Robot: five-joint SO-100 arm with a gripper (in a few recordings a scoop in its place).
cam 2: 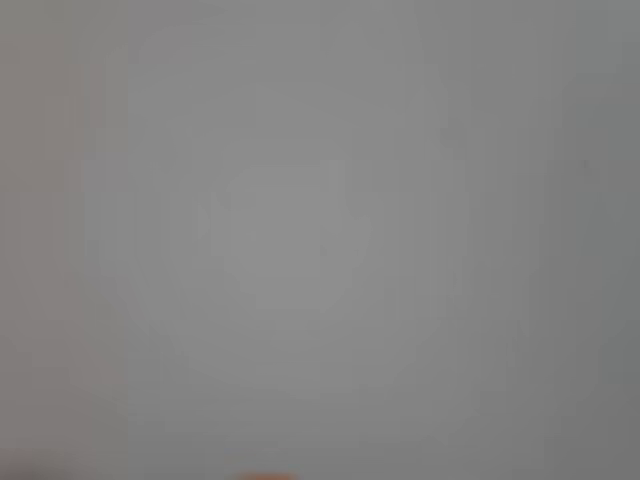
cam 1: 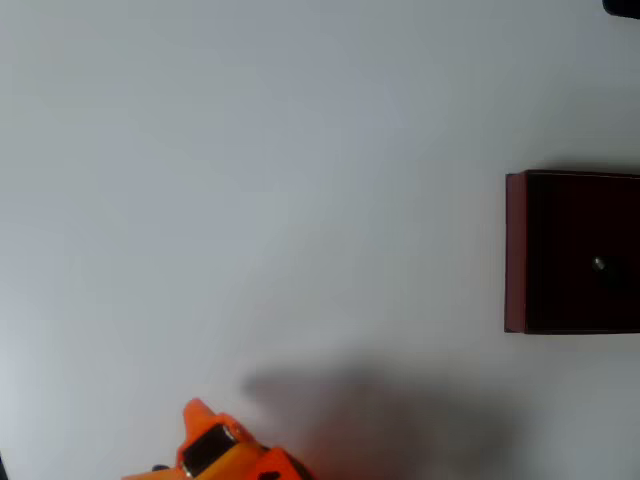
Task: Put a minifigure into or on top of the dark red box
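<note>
While the orange arm (cam 1: 225, 455) pokes in at the bottom edge of the overhead view, a bit left of the middle, just a small part of it shows. I cannot tell if its gripper is wide, narrow or holding something, because the fingers are cut off by the edge of the frame. A soft dark shadow lies on the white table (cam 1: 250, 180) just to the right of the arm.

At the very bottom of the wrist view there is a tiny orange sliver, too blurry to name. Above it is plain grey-white table, all fuzzy.

Far over at the right edge of the overhead view, about halfway down, sits the dark red box (cam 1: 516, 250). Its walls are thin and red and its inside is almost black. A tiny grey dot lies inside, right of the middle of the box. I think it is the head of the minifigure (cam 1: 598, 264), but it is too small to be sure.

If that dot is the toy, the job looks done. What could go wrong now? The arm could swing back to the right and bump the thin wall, and the box could slide or tip. The toy is so small that a knock might send it rolling out
</note>
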